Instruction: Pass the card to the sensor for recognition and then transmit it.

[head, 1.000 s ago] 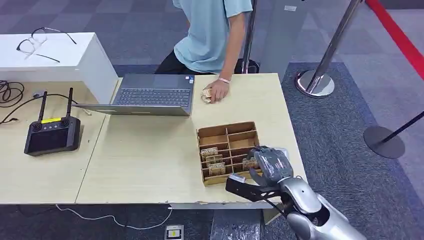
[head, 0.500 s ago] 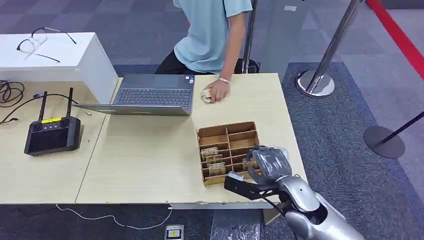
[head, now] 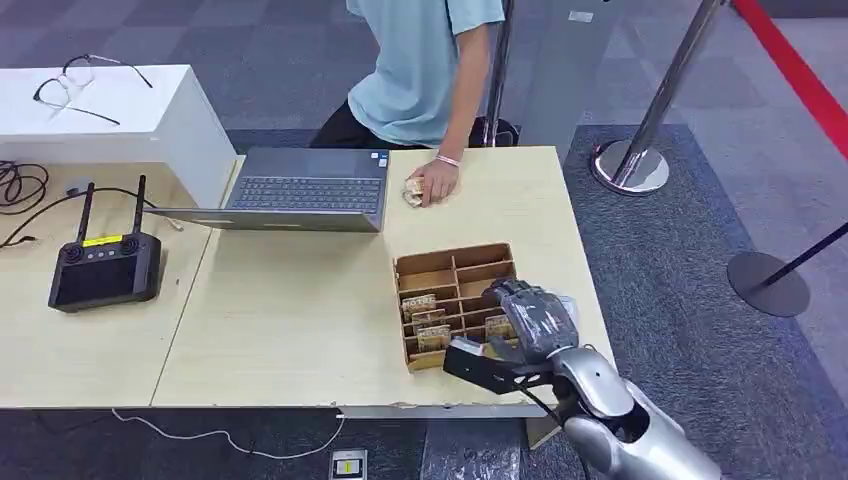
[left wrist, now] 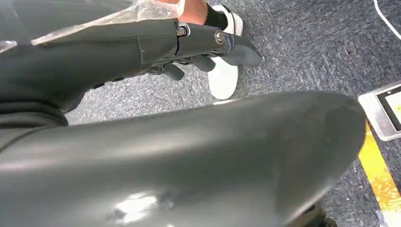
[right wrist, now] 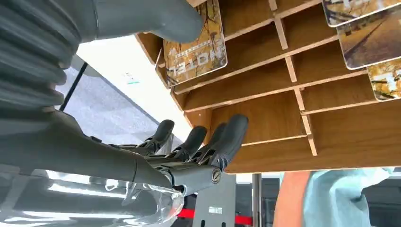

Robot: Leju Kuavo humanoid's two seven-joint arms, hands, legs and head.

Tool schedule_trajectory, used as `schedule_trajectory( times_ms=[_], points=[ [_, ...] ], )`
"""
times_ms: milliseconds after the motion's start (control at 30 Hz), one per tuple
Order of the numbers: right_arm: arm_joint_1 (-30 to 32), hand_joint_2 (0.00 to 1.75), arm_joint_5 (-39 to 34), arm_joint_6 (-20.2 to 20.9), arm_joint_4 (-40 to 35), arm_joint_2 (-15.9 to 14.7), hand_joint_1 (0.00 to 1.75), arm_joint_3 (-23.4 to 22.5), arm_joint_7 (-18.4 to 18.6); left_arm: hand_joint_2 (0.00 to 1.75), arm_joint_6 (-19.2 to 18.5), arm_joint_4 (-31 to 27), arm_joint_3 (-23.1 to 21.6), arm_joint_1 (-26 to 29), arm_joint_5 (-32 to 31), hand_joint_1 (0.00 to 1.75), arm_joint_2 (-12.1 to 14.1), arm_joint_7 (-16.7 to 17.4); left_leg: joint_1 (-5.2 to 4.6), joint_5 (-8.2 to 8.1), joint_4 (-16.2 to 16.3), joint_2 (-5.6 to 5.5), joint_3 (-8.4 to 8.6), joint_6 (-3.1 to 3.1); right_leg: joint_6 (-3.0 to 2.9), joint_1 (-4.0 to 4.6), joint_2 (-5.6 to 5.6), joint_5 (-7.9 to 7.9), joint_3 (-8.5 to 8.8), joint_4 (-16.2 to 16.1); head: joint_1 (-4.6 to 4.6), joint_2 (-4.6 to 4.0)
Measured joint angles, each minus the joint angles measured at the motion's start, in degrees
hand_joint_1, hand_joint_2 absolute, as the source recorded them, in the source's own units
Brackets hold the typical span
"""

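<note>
A wooden divided box (head: pixel 455 262) stands near the table's right front edge, with several printed cards (head: pixel 418 303) upright in its slots. My right hand (head: pixel 530 318) hovers over the box's right side, above a card (head: pixel 499 327) there. In the right wrist view the thumb (right wrist: pixel 156 19) lies against the top edge of a card marked HOTEL (right wrist: pixel 196 52), while the darker fingers (right wrist: pixel 208 142) are spread apart over empty slots and hold nothing. My left hand (left wrist: pixel 198 47) hangs beside my body above the carpet with nothing in it.
Across the table a person in a light blue shirt (head: pixel 425 60) rests a hand (head: pixel 435 183) on a small pale object. A laptop (head: pixel 300 190), a black controller (head: pixel 105 268) and a white box with glasses (head: pixel 95 110) stand to the left. Stanchion bases (head: pixel 628 165) stand at the right.
My right hand has shifted a little to the left and farther over the box, closer to the cards. The person and the table's things have not moved.
</note>
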Motion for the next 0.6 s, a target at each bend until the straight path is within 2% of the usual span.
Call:
schedule_trajectory(
  times_ms=[167,300,600],
  points=[
    [-1.16,1.75,-0.24,0.96,0.02,0.22,0.49,0.11,-0.09,0.00,-0.13,0.00,0.00,-0.01,-0.06,0.00,0.00,-0.09,0.00,0.00,0.00,0.00,0.01,0.00,0.00,0.00,0.00,0.00,0.00,0.00,-0.02,0.00],
    [-1.88,1.75,-0.31,1.49,0.57,0.37,0.59,0.59,-0.09,0.00,-0.13,0.00,0.00,-0.01,-0.24,0.00,-0.02,-0.22,0.00,0.00,0.00,0.00,0.01,0.00,0.00,0.00,0.00,0.00,0.00,0.00,0.00,0.00],
    [-3.03,1.75,-0.92,2.21,2.10,0.48,0.63,1.40,-0.09,0.00,-0.20,0.00,0.00,0.00,-0.44,0.00,-0.02,-0.63,0.00,0.00,0.00,-0.01,0.00,0.00,0.00,0.00,0.00,0.00,-0.01,0.00,-0.02,0.00]
  ],
)
